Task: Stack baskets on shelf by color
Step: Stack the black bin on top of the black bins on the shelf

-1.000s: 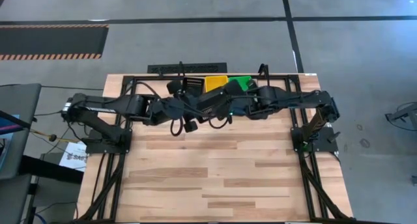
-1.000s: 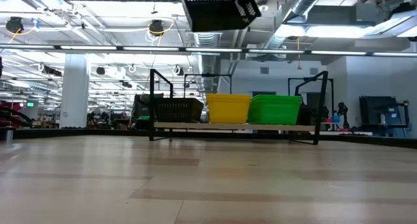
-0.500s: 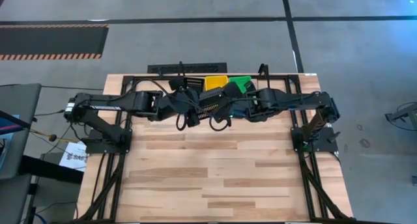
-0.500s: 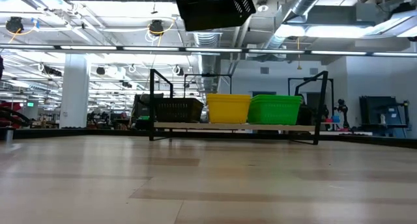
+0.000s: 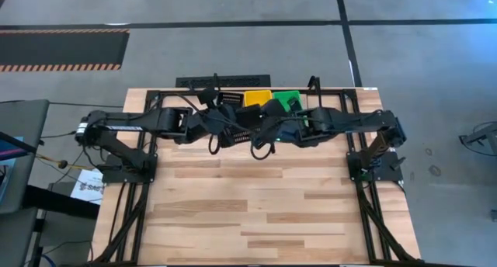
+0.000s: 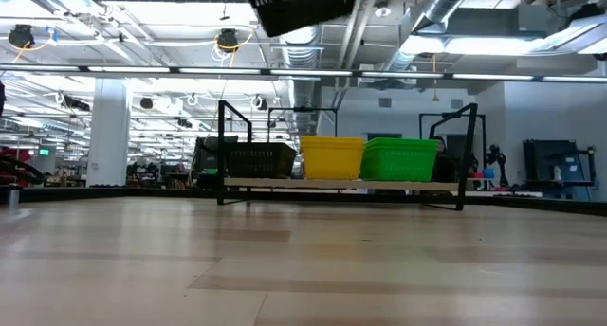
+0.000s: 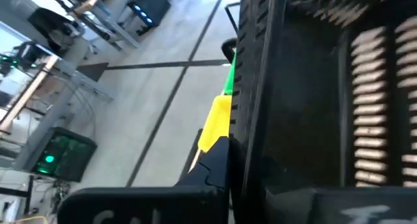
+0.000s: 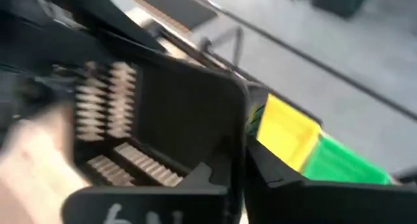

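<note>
A: What's nearest in the low view?

B: Bare wooden tabletop (image 6: pixel 303 269) across the lower half of the frame. Farther back, mid-frame, the shelf (image 6: pixel 341 183) carries a black basket (image 6: pixel 258 159) at left, a yellow basket (image 6: pixel 332 157) in the centre and a green basket (image 6: pixel 399 158) at right, side by side.

A: And the arms?

B: From above, both reach inward from the frame's sides and meet at upper centre, over the shelf's near edge. Between them a second black basket, the carried black basket (image 6: pixel 302 4), hangs tilted at the low view's top edge, high above the shelf.

A: Who grips it?

B: The left pincer (image 7: pixel 231 165) is clamped on its rim, a finger on either side of the wall. The right pincer (image 8: pixel 242 165) is opening, letting go of another wall.
</note>
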Action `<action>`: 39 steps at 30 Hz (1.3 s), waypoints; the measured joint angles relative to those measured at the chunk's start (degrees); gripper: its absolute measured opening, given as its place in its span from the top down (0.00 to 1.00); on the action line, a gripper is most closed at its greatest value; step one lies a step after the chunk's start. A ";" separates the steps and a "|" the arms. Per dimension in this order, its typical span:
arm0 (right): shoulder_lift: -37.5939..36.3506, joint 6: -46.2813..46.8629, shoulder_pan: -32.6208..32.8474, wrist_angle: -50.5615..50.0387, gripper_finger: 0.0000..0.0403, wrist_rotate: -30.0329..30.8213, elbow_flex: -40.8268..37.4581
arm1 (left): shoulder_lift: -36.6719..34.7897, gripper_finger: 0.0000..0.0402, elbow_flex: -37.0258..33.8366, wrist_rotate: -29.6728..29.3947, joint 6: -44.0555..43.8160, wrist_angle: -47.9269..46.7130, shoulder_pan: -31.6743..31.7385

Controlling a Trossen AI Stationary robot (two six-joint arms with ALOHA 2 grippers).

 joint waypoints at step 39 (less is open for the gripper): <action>2.27 5.33 -0.67 -12.63 0.77 -12.66 6.56 | -29.11 1.00 4.61 -7.75 -24.94 -29.52 6.06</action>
